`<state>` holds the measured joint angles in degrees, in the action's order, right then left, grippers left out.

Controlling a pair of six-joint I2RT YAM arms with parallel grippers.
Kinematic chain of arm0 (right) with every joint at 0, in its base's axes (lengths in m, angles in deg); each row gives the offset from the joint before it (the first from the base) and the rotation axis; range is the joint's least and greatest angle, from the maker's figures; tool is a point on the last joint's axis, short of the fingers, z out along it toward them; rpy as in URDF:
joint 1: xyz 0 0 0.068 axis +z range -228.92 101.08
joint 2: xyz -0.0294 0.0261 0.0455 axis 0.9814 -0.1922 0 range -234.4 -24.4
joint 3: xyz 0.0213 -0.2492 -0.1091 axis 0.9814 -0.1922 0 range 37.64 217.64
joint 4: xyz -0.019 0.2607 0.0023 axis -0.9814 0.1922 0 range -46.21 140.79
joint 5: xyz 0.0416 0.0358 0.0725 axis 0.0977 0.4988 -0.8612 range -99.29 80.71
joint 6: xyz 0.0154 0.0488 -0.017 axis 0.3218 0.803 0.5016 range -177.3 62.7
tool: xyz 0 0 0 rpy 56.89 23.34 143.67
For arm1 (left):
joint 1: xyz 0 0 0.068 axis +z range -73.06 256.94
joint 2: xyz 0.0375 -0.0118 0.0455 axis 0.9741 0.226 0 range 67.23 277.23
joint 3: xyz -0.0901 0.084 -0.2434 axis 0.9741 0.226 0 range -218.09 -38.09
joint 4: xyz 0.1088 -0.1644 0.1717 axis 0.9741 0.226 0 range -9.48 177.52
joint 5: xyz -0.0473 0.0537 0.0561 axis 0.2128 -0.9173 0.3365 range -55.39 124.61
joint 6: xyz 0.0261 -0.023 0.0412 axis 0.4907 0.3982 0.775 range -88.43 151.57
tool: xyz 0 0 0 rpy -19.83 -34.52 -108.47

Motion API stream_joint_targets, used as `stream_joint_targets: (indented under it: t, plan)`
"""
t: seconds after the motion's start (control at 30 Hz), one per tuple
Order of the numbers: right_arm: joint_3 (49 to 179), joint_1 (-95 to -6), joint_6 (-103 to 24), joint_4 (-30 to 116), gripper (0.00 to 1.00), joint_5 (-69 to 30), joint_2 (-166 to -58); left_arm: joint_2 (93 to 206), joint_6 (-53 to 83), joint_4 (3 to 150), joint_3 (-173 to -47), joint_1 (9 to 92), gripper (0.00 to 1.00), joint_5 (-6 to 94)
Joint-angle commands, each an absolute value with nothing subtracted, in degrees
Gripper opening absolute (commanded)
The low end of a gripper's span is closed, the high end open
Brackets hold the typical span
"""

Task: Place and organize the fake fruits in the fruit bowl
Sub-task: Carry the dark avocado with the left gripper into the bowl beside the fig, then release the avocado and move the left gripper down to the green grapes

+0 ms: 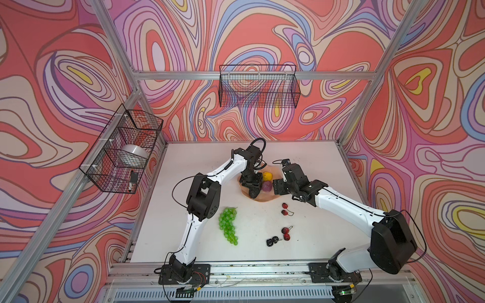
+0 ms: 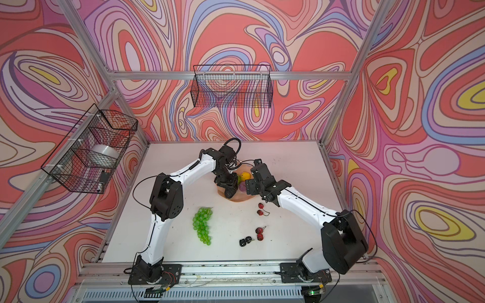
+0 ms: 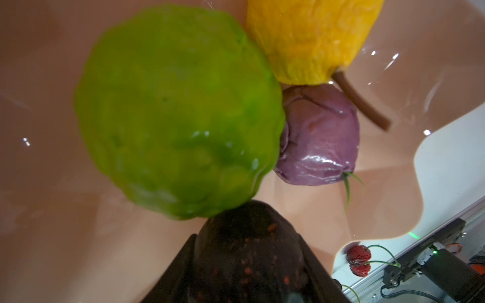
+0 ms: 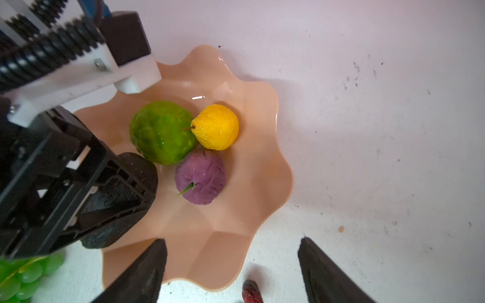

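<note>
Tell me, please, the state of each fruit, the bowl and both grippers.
left gripper: shut on dark avocado
right gripper: open, empty
dark avocado: held at the edge of the fruit bowl
lime-green ball: in bowl
yellow pear: in bowl
purple ball: in bowl
green grape bunch: on table
cherry pairs: on table
black berry pair: on table
fruit bowl: upright on table

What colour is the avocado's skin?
Avocado: near-black with small reddish specks; shows best in the left wrist view.
</note>
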<state>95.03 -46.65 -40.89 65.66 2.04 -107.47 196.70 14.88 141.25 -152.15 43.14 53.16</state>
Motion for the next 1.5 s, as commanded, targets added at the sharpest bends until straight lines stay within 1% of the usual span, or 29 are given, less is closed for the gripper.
stream_joint_targets:
  t: [0.0,0.47,0.6,0.67,0.97,1.0,1.07,1.23,1.3,1.37,1.47]
  plan:
    - [94.07,-46.76,-41.99,65.04,0.82,3.89,-108.43,198.61,17.32,143.47,-154.14,41.83,0.44,51.06]
    - [93.55,-46.83,-43.41,65.46,0.82,5.76,-108.10,203.37,17.86,143.47,-158.73,40.21,0.50,48.62]
    - [93.46,-46.79,-43.81,65.33,0.83,6.04,-107.90,203.80,17.77,142.35,-159.34,40.16,0.51,49.70]
    - [93.62,-46.84,-43.85,65.28,0.82,6.02,-108.11,204.14,17.90,142.34,-160.34,39.95,0.54,49.91]
    - [95.10,-46.84,-44.45,65.74,0.83,6.18,-108.69,203.26,18.74,142.72,-162.92,39.58,0.75,48.93]
    - [95.37,-46.81,-44.62,65.83,0.83,6.13,-108.71,203.05,18.82,143.11,-163.35,39.58,0.79,48.78]
    - [95.99,-46.84,-44.90,66.05,0.83,6.20,-108.78,202.61,19.04,144.21,-164.34,39.58,0.82,48.76]
    - [97.38,-46.80,-45.51,66.73,0.83,5.83,-108.93,199.43,19.55,146.26,-164.07,39.70,0.82,46.05]
    - [97.99,-46.84,-45.69,66.99,0.82,5.57,-108.98,197.26,19.52,147.12,-162.96,39.69,0.80,44.39]
    - [98.59,-46.79,-45.83,67.28,0.82,5.51,-108.83,194.06,18.98,146.97,-160.29,39.83,0.78,42.97]
    - [99.49,-46.80,-46.35,67.44,0.81,5.57,-108.36,187.03,17.16,144.18,-152.94,40.45,0.75,42.72]
